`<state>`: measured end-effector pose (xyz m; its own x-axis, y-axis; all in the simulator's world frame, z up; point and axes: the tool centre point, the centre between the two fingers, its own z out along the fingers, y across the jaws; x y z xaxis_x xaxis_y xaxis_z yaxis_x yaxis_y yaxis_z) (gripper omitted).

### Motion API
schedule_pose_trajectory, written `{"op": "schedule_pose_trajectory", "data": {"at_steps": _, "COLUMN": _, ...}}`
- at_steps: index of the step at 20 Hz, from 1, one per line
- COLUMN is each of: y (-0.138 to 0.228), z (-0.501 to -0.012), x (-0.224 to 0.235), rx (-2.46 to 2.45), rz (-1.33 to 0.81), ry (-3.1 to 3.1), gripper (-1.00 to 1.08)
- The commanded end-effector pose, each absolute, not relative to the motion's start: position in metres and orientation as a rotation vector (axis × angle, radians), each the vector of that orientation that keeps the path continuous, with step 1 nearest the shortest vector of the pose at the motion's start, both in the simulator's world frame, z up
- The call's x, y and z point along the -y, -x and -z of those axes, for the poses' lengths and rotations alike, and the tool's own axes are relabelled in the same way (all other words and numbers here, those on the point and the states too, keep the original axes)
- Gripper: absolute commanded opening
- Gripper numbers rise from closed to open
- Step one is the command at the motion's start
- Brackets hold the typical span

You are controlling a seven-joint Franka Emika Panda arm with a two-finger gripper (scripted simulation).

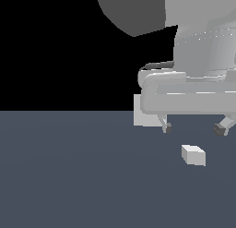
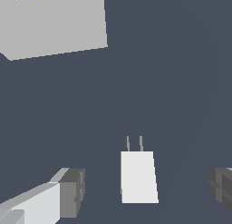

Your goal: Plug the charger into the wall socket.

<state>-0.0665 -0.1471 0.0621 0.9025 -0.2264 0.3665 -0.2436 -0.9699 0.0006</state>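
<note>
The charger (image 1: 193,154) is a small, plain white block with sharp edges, lying flat on the dark slate-grey surface (image 1: 69,176). In the exterior view its top face is brighter than its sides, and it sits slightly skewed rather than square to the camera. The wrist view shows it (image 2: 138,176) more clearly: a boxy body, a little longer than wide, with two thin pale prongs sticking out of one short end. Those prongs point roughly toward the wall socket (image 2: 54,23), though the two are well apart, with bare surface between them.

The wall socket (image 1: 140,112) is a flat white square panel, clearly larger than the charger. In the exterior view it stands toward the far edge of the surface and is partly covered by the arm's pale body. In the wrist view only part of it shows, cut off at the frame edge, with two tiny orange marks just visible there.

The jaws (image 1: 193,129) hang above the charger with their dark-tipped fingers (image 1: 167,128) spread wide and nothing between them. In the wrist view the charger lies in the gap, one finger (image 2: 72,192) on each side, neither touching it. The charger rests on the surface, not lifted, away from the near edge.
</note>
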Motion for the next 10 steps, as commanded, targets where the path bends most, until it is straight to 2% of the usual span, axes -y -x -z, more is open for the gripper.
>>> {"op": "schedule_pose_trajectory", "data": {"at_steps": 1, "y": 0.067, "z": -0.060, "x": 0.147, "rx": 0.373, "rz": -0.573, "ry": -3.019, "gripper": 1.00}}
{"op": "schedule_pose_trajectory", "data": {"at_steps": 10, "y": 0.067, "z": -0.027, "x": 0.147, "rx": 0.373, "rz": -0.575, "ry": -3.019, "gripper": 1.00}}
